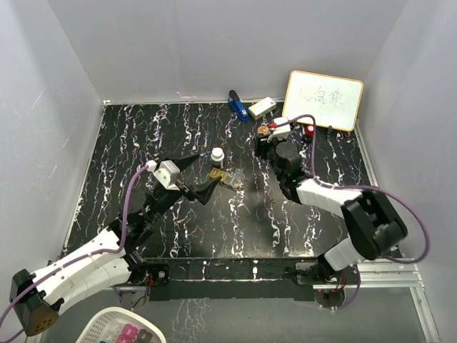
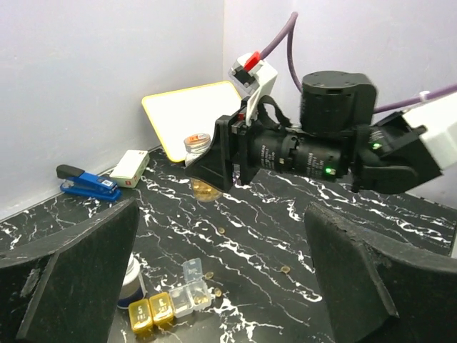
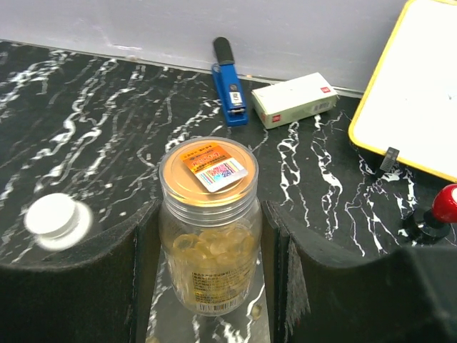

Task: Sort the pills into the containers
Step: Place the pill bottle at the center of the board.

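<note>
Right gripper (image 3: pixel 208 221): black flat fingers clamped on both sides of the golden-amber bottle (image 3: pixel 209 268), which is round, clear and upright.
Left gripper (image 2: pixel 221 279): jaws wide apart, holding nothing.
Pill box (image 2: pixel 171 304): oblong, yellow-gold sections, on the marbled table (image 2: pixel 257 214) below the left fingers.
Dark bottle (image 3: pixel 56 220): round white cap, just beside the box.

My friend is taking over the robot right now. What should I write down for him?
Left gripper: open, empty, near the pill box.
Right gripper: shut on the golden-amber bottle, lid on.
Dark bottle: capped, beside the box.
Done: one box section stands open, two shut.
Left: loose pills lie on the table; sort them.
</note>
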Robot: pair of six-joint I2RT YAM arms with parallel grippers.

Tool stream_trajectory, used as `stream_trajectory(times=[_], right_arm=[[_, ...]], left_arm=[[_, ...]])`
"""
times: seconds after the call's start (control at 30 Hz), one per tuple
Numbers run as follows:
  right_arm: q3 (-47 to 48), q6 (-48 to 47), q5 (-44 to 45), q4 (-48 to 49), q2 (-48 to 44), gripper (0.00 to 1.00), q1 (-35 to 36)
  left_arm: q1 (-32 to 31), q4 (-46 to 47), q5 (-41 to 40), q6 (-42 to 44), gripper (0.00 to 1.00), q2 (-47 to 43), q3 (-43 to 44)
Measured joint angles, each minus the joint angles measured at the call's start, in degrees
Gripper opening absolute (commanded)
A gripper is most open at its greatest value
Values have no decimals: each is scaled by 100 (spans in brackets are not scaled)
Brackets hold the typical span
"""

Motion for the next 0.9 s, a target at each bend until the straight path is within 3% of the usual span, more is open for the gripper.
stream_trajectory(times=[0.33,0.53,0.9], right_arm=[[39,76,-741,2041,1989,0,-658],[393,96,-914,2542,2979,0,-726],[791,116,-1049,2820,3322,0,-754]], left_arm=[[0,-295,-225,299,99,-393,-219],[0,-463,-350,407,99,-599,-219],[0,-640,-490,503,99,-619,-219]])
